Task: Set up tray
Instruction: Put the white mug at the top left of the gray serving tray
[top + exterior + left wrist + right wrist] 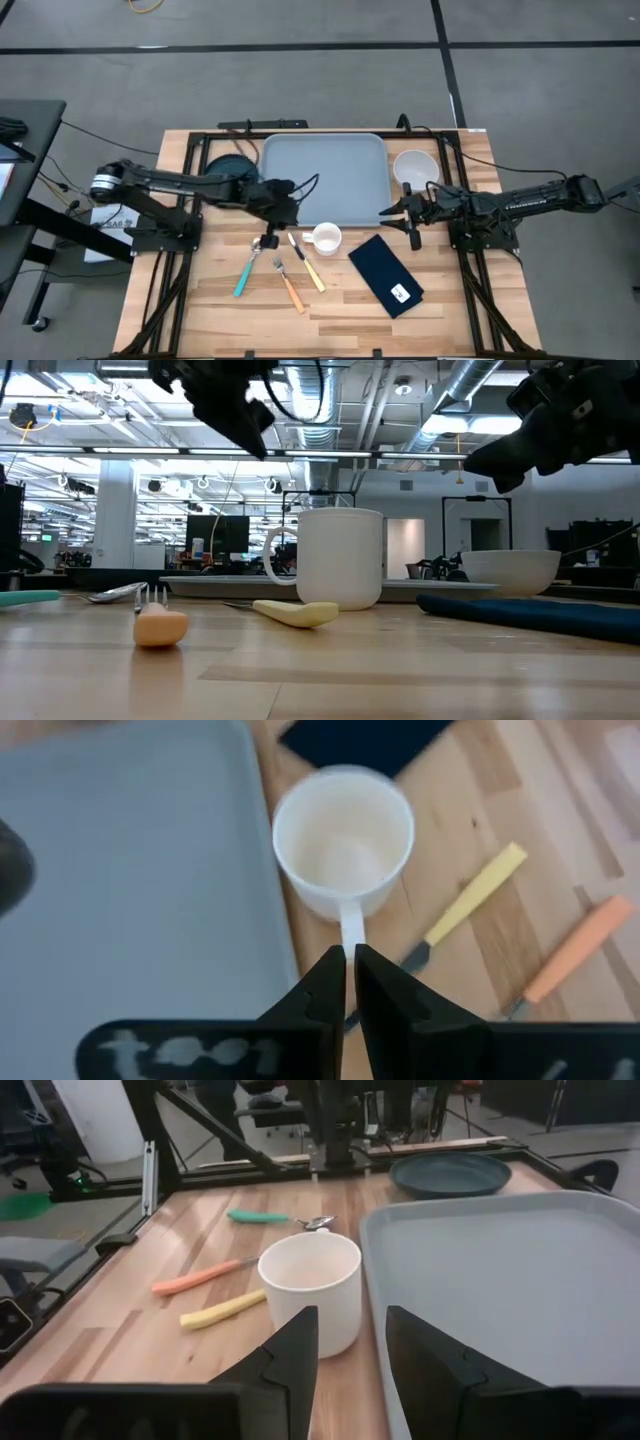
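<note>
The light grey-blue tray (pixel 325 172) lies at the far middle of the table. A white mug (pixel 326 238) stands upright on the wood just in front of the tray's near rim, its handle (pixel 351 925) turned toward my left gripper. My left gripper (pixel 350 965) is shut and hangs in the air (pixel 247 422) above the tray's near left corner, left of the mug and clear of it. My right gripper (pixel 350 1345) is open with nothing between its fingers. It is raised (pixel 497 465) over the tray's near right corner (pixel 395 212) and points toward the mug (pixel 310 1290).
A dark plate (pixel 230 165) sits left of the tray and a white bowl (pixel 415 166) right of it. A teal-handled spoon (pixel 247 272), an orange-handled fork (pixel 290 287) and a yellow-handled knife (pixel 310 266) lie near the mug. A navy napkin (pixel 386 275) lies at the near right.
</note>
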